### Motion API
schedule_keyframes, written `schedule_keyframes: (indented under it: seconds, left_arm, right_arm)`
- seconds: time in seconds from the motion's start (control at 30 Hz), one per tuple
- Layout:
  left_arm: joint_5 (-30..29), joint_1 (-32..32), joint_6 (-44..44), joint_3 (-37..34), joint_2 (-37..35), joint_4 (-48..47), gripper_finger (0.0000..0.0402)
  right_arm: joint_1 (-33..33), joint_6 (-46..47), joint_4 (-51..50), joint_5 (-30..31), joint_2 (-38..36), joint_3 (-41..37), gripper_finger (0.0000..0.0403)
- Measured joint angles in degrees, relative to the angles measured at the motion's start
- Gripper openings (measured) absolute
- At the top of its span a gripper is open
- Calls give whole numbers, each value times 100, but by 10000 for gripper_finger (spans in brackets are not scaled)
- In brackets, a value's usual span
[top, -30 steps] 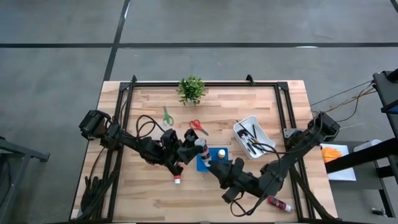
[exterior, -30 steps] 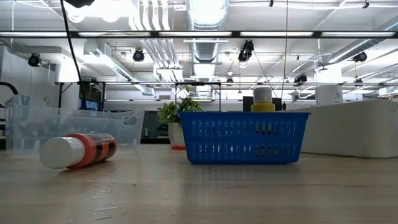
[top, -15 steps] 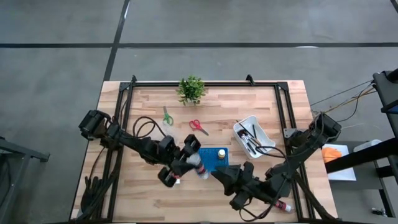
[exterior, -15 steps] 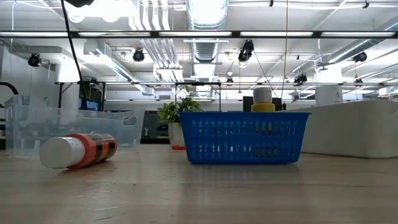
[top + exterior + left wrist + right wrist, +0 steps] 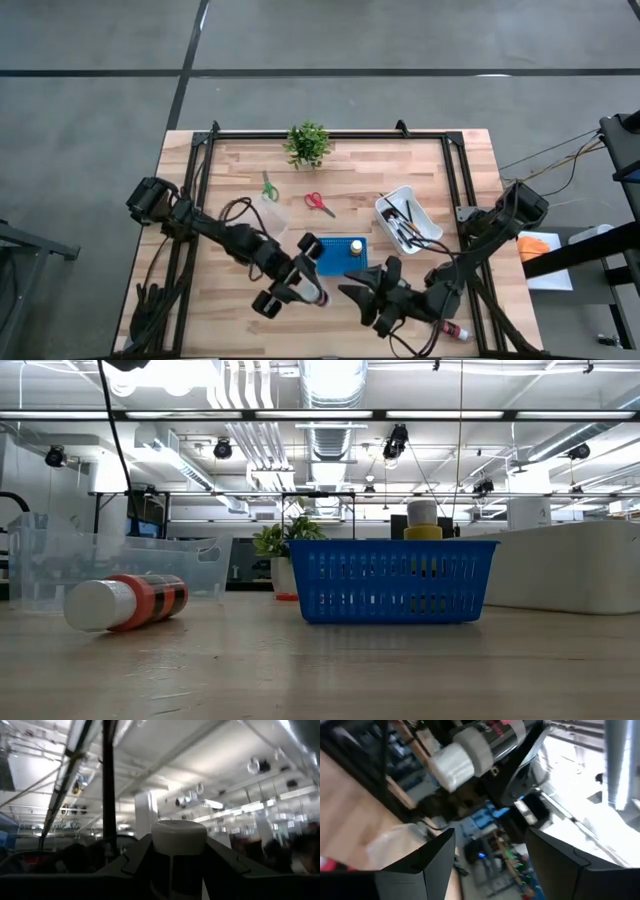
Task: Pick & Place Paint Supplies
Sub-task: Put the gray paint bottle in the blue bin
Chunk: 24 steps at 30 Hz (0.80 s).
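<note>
While green scissors (image 5: 268,187) and red scissors (image 5: 319,203) lie unpicked, the left gripper (image 5: 306,288) grips a white-capped paint bottle (image 5: 179,851) near the blue basket (image 5: 343,255) (one bottle inside). The right gripper (image 5: 372,292) hangs open, empty; another bottle (image 5: 449,328) remains, brushes (image 5: 404,224) sit in the white tray (image 5: 428,223).

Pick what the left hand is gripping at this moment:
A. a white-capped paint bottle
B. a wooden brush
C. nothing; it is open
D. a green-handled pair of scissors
A. In the left wrist view the white-capped paint bottle stands clamped between the left hand's dark fingers, and from above the same bottle shows at that hand, left of the blue basket.
</note>
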Motion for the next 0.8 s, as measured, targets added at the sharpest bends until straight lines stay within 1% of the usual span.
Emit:
schedule_keyframes:
  seconds: [0.13, 0.27, 0.33, 0.43, 0.67, 0.8]
  left_arm:
    - [633, 1, 747, -1, 0, -763, 147]
    - [982, -2, 996, 0, 0, -875, 147]
    - [1014, -1, 1096, 0, 0, -872, 147]
    - [1030, -2, 1112, 63, 3, -976, 147]
    - [1359, -9, 1234, 489, 76, -1730, 147]
    - [1403, -24, 1336, 639, 76, -2028, 147]
  right_arm:
    - [-2, 545, 27, -577, 0, -316, 238]
    - [0, 1071, 27, -1096, -72, -532, 238]
    - [-15, 1454, 52, -1569, -102, -605, 238]
    - [-112, 1877, 29, -2017, -125, -632, 238]
    - [-432, 2506, -26, -2694, -131, -680, 238]
    - [-543, 2673, -28, -2967, -131, -700, 238]
